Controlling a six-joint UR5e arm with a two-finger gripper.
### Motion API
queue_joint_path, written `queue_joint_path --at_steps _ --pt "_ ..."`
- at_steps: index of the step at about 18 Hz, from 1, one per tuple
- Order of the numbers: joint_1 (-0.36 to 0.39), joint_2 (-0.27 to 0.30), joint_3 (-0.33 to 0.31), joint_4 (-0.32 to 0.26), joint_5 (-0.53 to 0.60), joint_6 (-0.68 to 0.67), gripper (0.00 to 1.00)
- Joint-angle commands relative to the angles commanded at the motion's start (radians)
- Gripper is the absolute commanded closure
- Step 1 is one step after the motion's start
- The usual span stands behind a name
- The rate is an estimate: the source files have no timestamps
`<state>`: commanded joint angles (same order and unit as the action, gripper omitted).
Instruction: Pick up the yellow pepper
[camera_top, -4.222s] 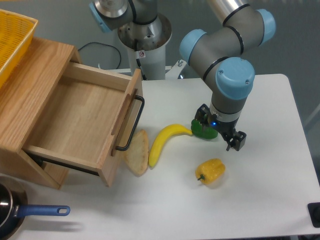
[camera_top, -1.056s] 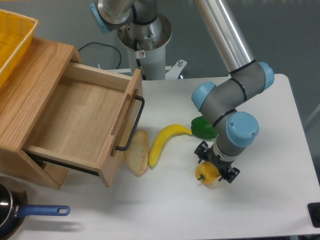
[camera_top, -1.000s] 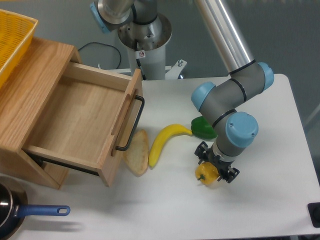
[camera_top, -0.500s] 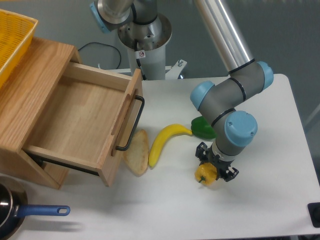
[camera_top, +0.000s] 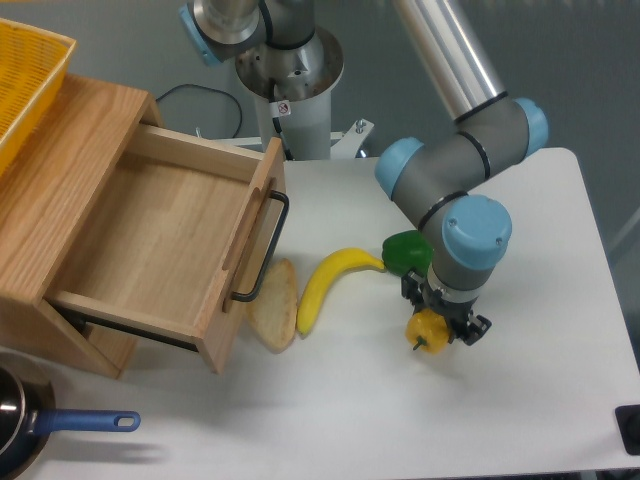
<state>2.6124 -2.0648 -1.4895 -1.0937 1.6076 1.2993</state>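
Note:
The yellow pepper (camera_top: 428, 331) is glossy yellow-orange with its short stem pointing down. It hangs between the fingers of my gripper (camera_top: 442, 318), which is shut on it and holds it a little above the white table (camera_top: 540, 380). Its top is hidden by the wrist. The green pepper (camera_top: 404, 250) lies just behind the gripper, touching the tip of the long yellow banana (camera_top: 326, 283).
A slice of bread (camera_top: 273, 305) lies left of the banana. An open wooden drawer (camera_top: 170, 240) juts out at the left, with a yellow basket (camera_top: 25, 75) on the cabinet top. A blue-handled pan (camera_top: 40, 428) sits at the bottom left. The robot base (camera_top: 290, 70) stands at the back.
The gripper came down from the green pepper onto the yellow pepper and shut on it. In the last half second it lifted the pepper and carried it slightly right and up.

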Motion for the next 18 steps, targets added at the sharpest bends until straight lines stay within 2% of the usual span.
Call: queue_joint_path --at_steps 8,18 --pt "0.015 0.037 0.011 0.000 0.002 0.003 0.56" --pt "0.023 0.037 0.011 0.000 0.002 0.006 0.56"
